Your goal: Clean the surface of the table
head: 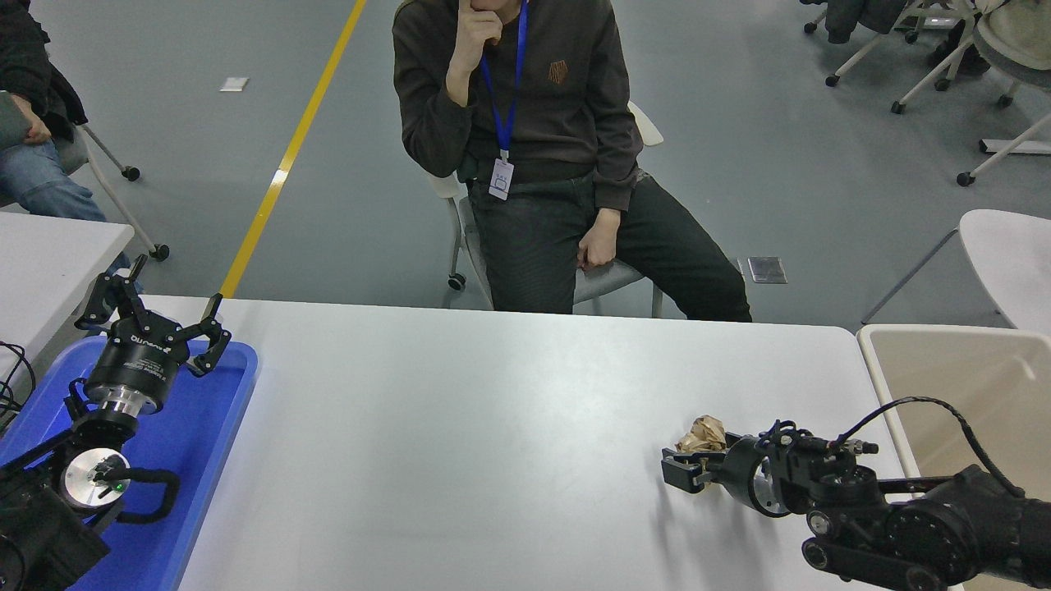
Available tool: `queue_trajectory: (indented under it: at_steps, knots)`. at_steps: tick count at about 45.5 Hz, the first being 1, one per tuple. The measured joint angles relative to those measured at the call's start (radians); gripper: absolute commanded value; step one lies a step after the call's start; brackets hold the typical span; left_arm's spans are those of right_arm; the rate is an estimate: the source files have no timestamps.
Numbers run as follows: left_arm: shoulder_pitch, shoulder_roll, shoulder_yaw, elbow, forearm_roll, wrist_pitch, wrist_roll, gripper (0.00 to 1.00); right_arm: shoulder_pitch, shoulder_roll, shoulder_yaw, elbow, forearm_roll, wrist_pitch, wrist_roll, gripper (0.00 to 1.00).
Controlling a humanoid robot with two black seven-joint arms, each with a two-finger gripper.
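The table surface (460, 427) is a wide white-grey top filling the lower half of the head view. A crumpled brown paper ball (704, 432) lies on it near the right side. My right gripper (683, 473) comes in low from the right edge and sits just in front of the ball, hiding its near part; whether it touches the ball does not show. My left gripper (168, 291) is parked open at the lower left, over the blue tray (205, 427).
A beige bin (969, 377) stands against the table's right end. A person (525, 148) sits on a chair at the far side, hands off the table. A smaller white table (49, 254) stands at the left.
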State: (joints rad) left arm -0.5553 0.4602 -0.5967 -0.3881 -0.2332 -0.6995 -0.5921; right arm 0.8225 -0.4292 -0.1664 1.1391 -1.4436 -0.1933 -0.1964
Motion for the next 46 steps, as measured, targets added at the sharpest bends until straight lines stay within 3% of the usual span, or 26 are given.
queue_trajectory:
  at_steps: [3, 7, 13, 15, 36, 46]
  knots:
    - [0.0, 0.0, 0.0, 0.0, 0.0, 0.0, 0.0, 1.0, -0.001, 0.007, 0.004, -0.007, 0.008, -0.002, 0.017, 0.91]
    - [0.0, 0.0, 0.0, 0.0, 0.0, 0.0, 0.0, 1.0, -0.005, 0.015, 0.005, -0.016, 0.015, -0.008, 0.032, 0.69]
    - [0.0, 0.0, 0.0, 0.0, 0.0, 0.0, 0.0, 1.0, -0.01, 0.021, -0.004, -0.026, 0.021, -0.049, 0.047, 0.21]
    - [0.0, 0.0, 0.0, 0.0, 0.0, 0.0, 0.0, 1.0, -0.011, 0.023, -0.01, -0.029, 0.022, -0.065, 0.05, 0.01]
    - [0.0, 0.0, 0.0, 0.0, 0.0, 0.0, 0.0, 1.0, -0.007, 0.017, -0.043, -0.031, 0.02, -0.13, 0.062, 0.0]
    - [0.0, 0.0, 0.0, 0.0, 0.0, 0.0, 0.0, 1.0, 0.03, -0.082, -0.036, 0.078, 0.036, -0.131, 0.063, 0.0]
